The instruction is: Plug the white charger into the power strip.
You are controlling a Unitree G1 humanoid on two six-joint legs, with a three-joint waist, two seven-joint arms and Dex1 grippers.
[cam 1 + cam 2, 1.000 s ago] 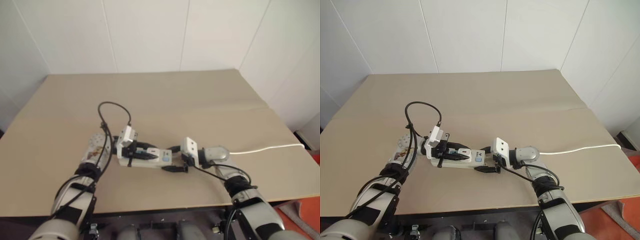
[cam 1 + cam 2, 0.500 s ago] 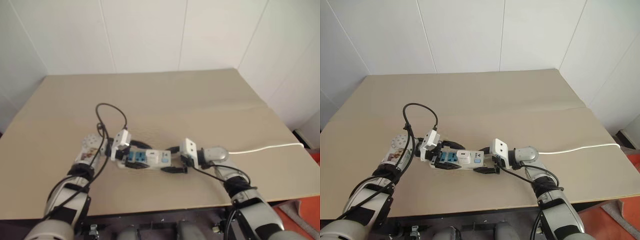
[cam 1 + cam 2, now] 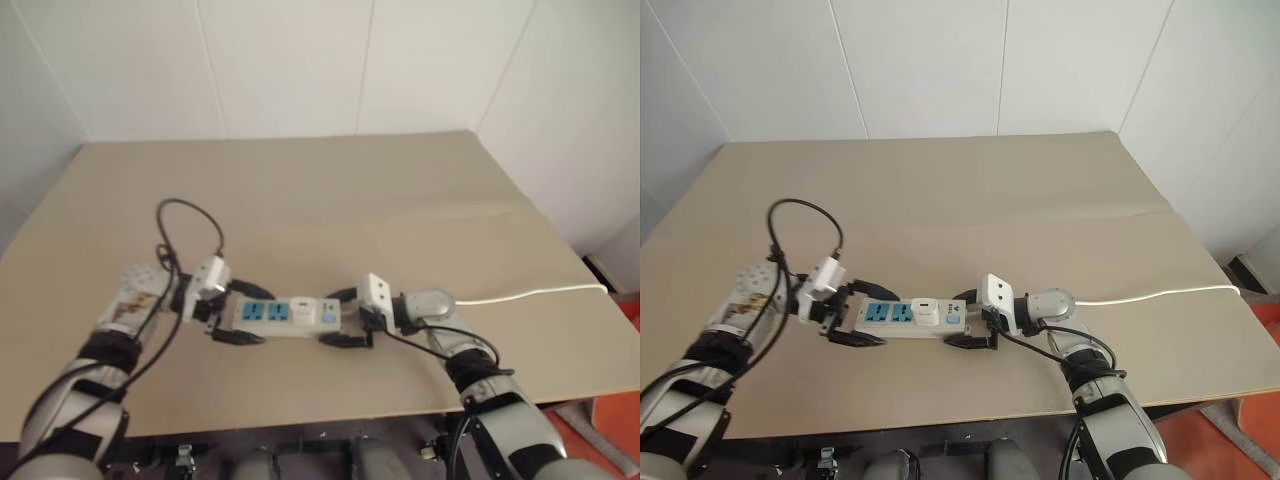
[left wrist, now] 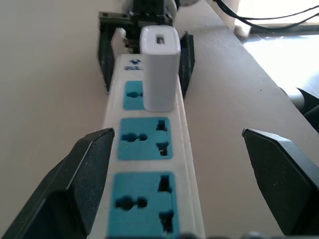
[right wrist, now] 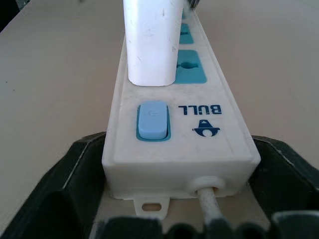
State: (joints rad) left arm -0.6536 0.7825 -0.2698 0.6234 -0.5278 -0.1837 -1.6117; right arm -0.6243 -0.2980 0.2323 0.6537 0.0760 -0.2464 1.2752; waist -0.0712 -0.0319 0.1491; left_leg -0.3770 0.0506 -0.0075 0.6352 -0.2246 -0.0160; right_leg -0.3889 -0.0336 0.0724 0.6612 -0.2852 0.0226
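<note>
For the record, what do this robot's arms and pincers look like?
Both arms are silver-grey with black joint bands and loose black cables. Each wrist carries a white boxy module ahead of a pincer with two black fingers: left pincer, right pincer. The left forearm bears a round perforated plate.

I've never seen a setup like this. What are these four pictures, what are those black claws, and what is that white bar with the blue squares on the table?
A two-armed robot is seen through its own cameras. Two pictures look down from its head; the other two look from each wrist along that arm's fingers. On the tan table lies the power strip, with the white charger standing upright in the socket nearest its button end. The right gripper has its black fingers on either side of that end, where the cord leaves. The left gripper is open, its fingers apart beside the strip's other end, holding nothing.
</note>
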